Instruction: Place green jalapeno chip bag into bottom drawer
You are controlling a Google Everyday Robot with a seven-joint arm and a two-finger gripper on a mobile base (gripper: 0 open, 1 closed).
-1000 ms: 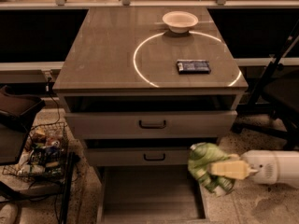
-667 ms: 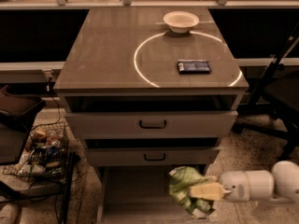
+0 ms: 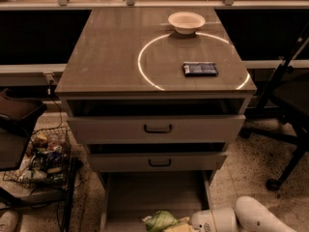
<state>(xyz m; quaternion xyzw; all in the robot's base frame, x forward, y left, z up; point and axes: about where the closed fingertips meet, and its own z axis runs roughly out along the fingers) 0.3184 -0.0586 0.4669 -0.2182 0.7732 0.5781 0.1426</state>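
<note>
Crumpled green-and-white foil chip bag (image 3: pixel 161 220) over front end of pulled-out grey-tan bottom drawer (image 3: pixel 154 195); gripper (image 3: pixel 179 226) at drawer's front right, jaws pinching bag.

Smooth white rounded arm (image 3: pixel 251 219) shells taper to the cream-coloured tool (image 3: pixel 179 225) at bottom edge.

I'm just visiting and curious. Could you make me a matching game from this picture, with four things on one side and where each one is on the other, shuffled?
1. white bowl
2. dark blue packet
3. green jalapeno chip bag
4. gripper

A. low over the front of the open bottom drawer
B. right beside the bag, on the white arm
C. back of the cabinet top
D. towards the front right of the cabinet top, inside the bright ring

Pairs: 1-C, 2-D, 3-A, 4-B.
</note>
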